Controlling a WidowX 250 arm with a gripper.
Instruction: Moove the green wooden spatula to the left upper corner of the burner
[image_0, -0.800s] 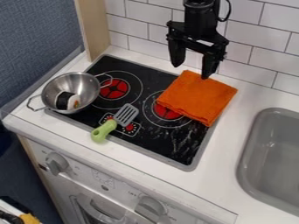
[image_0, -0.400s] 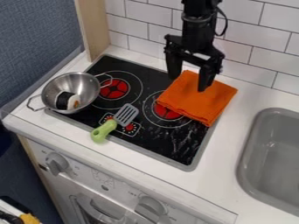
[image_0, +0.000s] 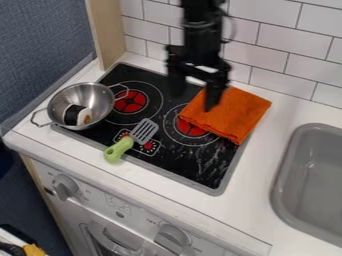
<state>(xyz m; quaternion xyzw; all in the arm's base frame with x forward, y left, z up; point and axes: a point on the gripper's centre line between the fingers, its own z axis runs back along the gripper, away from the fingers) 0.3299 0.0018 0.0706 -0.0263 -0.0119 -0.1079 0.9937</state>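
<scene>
the spatula (image_0: 143, 131) lies nearer the camera, apart from the gripper (image_0: 194, 100).

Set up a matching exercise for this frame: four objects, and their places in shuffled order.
1. Spatula
2. Orange cloth
3. Sushi piece
4. Gripper

A. Inside the metal pan
B. Above the stove, fingers apart
C. Across the stove's near edge
D. Folded, over the stove's right edge

Pairs: 1-C, 2-D, 3-A, 4-B
</scene>
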